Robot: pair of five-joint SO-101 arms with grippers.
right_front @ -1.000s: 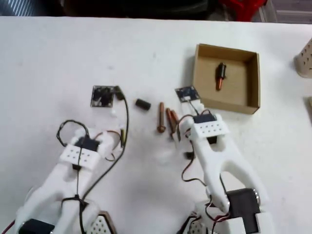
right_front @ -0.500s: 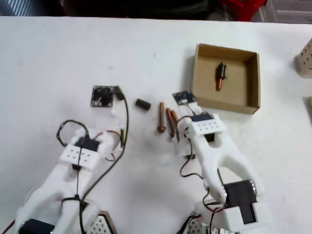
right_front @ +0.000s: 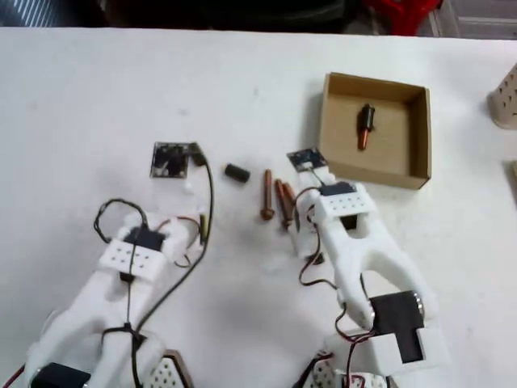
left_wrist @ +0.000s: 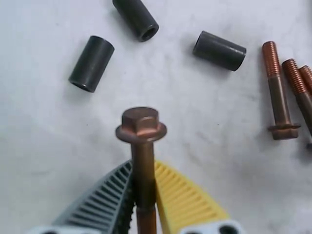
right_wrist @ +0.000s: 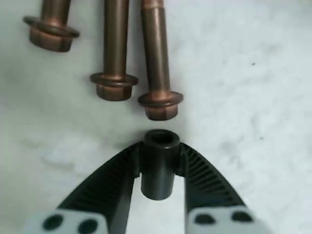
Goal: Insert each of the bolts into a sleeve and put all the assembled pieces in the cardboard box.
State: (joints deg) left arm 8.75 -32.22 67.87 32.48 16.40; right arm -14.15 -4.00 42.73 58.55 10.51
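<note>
Left hand (left_wrist: 144,168) clamped on bolt (left_wrist: 141,127), right hand (right_wrist: 160,148) clamped on sleeve (right_wrist: 159,175).
Risk: misaligned mating could jam the bolt or make either part slip.

Bolts (right_front: 267,194) left of box (right_front: 324,121) (piece (right_front: 366,125) inside)

High camera hangs over the table (right_front: 97,81), looking down on the whole spread from well off; left wrist camera peers close along the left gripper (left_wrist: 145,168) and its held bolt (left_wrist: 142,127) at the tabletop; right wrist camera, tighter, past the right gripper (right_wrist: 161,156) and sleeve (right_wrist: 158,168); all three share the loose bolts (right_front: 266,194).
</note>
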